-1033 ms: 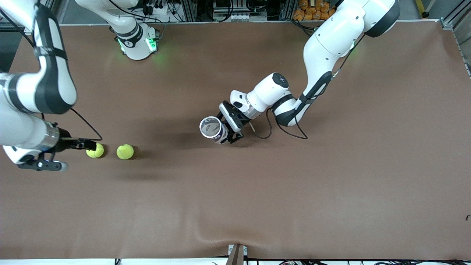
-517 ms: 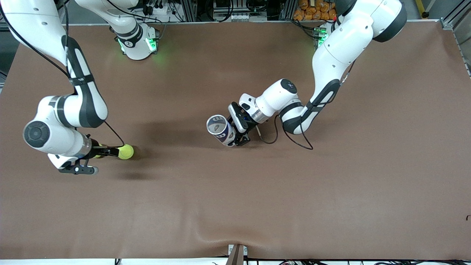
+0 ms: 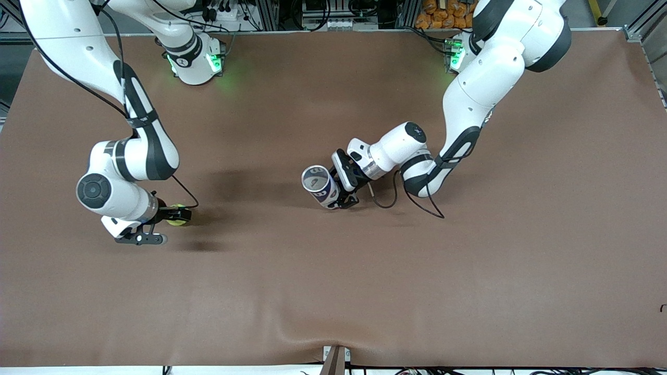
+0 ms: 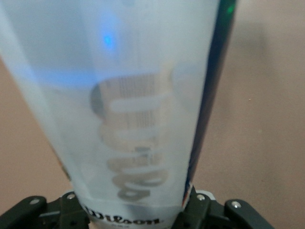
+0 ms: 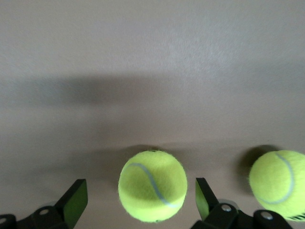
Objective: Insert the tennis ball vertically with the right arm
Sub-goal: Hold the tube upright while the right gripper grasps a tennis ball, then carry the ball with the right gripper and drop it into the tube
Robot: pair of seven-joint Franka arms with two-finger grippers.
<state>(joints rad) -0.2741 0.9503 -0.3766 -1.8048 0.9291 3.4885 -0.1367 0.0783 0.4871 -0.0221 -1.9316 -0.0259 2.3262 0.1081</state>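
Straddling a tennis ball [image 5: 152, 192], the right gripper [image 3: 174, 215] sits low over the counter [image 3: 333, 291] toward the right arm's end. Its fingers [image 5: 75, 202] are spread wide, one on each side of the ball, and the right wrist view shows a clear gap between each finger and the felt, so nothing is pinched. The ball rests on the brown counter surface. A second tennis ball [image 5: 278, 184] lies just beside the first, outside the fingers; in the front view it is hidden under the right arm's wrist.

The left gripper [image 3: 341, 187] is near the middle of the counter, with its fingers pressed against the sides of a tennis ball can [image 3: 320, 185]. The can is tilted, its open mouth turned up toward the front camera and leaning toward the right arm's end, while its base stays at the gripper. In the left wrist view the can [image 4: 133, 114] fills most of the frame: a translucent white wall with a dark band down one edge and printed lettering near the base. Whether the can's base touches the counter cannot be told. The can and the two balls are well apart.
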